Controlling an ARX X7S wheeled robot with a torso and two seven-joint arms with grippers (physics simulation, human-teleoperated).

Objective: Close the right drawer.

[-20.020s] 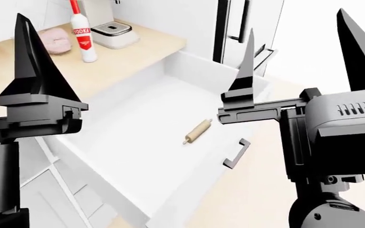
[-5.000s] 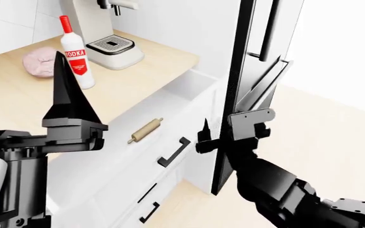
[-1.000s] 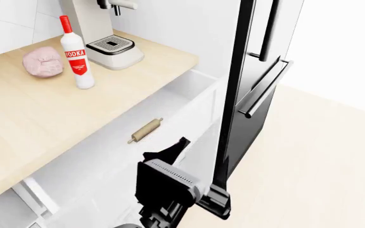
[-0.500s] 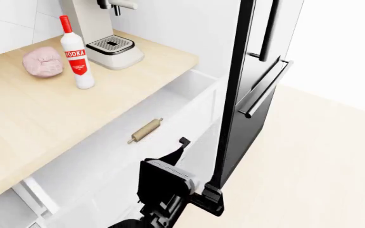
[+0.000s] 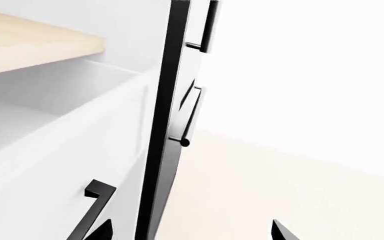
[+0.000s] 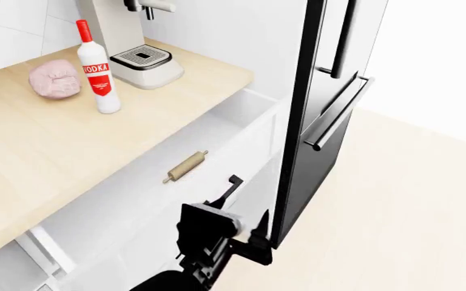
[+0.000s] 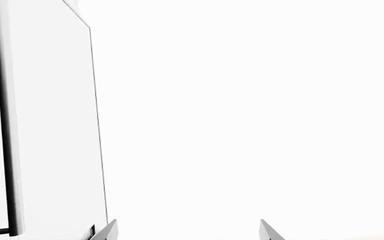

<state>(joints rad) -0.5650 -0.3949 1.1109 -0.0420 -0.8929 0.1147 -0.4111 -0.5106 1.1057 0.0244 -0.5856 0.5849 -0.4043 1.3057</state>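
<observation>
Smooth matt white right drawer [image 6: 216,142], pale wooden rolling pin [image 6: 186,166], light wood-grain counter [image 6: 47,145], glossy black fridge [image 6: 326,103].

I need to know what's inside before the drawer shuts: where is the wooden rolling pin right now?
In the head view, the small wooden rolling pin lies inside the open white right drawer, below the wooden countertop edge, left of the black bar handle.

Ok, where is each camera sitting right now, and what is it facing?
Head: high up, looking down over the counter, open drawer with rolling pin, and fridge; left gripper shows low.
Left wrist: by the drawer front, facing its handle and the fridge edge; fingertips show.
Right wrist: faces a white panel; fingertips show.
Head and left wrist share drawer and fridge.
</observation>
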